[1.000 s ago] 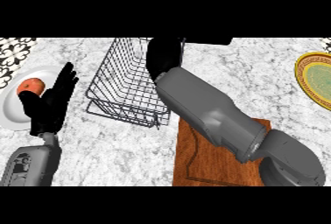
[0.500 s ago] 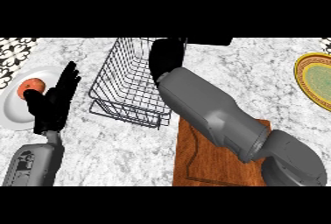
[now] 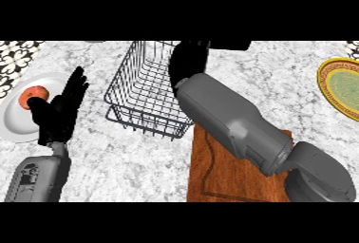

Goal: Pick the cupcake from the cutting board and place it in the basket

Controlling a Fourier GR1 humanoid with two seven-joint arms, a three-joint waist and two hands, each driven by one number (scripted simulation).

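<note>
My right hand hangs over the far right side of the black wire basket, its grey forearm reaching up from the lower right. The hand shows only as a dark shape at the view's top edge, and what it holds is hidden. No cupcake shows anywhere, neither on the brown cutting board nor in the basket. My left hand rests open, fingers up, left of the basket.
A white plate with a red-orange fruit lies at the far left, partly behind my left hand. A yellow and green plate sits at the right edge. The counter is grey marble.
My right forearm and hand have drifted slightly to the right above the basket's far side. The left hand has barely shifted.
</note>
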